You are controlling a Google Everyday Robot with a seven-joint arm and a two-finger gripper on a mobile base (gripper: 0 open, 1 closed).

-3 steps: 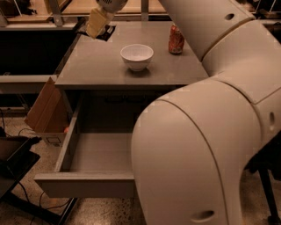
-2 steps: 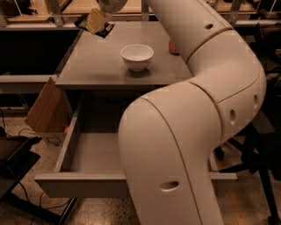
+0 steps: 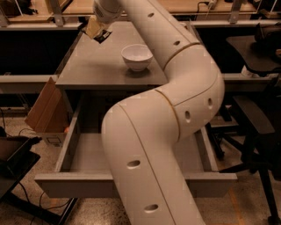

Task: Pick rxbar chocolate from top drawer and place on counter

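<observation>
My gripper (image 3: 98,30) hangs over the far left corner of the grey counter (image 3: 94,66), left of the white bowl (image 3: 137,56). Its tan fingers (image 3: 93,26) are shut on a small black flat piece, the rxbar chocolate (image 3: 103,37), held above the counter. The top drawer (image 3: 83,156) is pulled open below the counter. Its visible left floor is bare and my arm hides its middle. The grey front panel (image 3: 70,184) faces the camera.
My white arm (image 3: 167,114) fills the middle of the view and hides the counter's right side. A cardboard box (image 3: 44,107) leans left of the cabinet. A dark chair (image 3: 257,118) stands at the right. A light wooden surface (image 3: 79,6) lies behind the counter.
My arm's elbow has swung left and back, now covering the orange can and the counter's right side. The gripper has stayed over the far left corner, a little lower, still holding the bar.
</observation>
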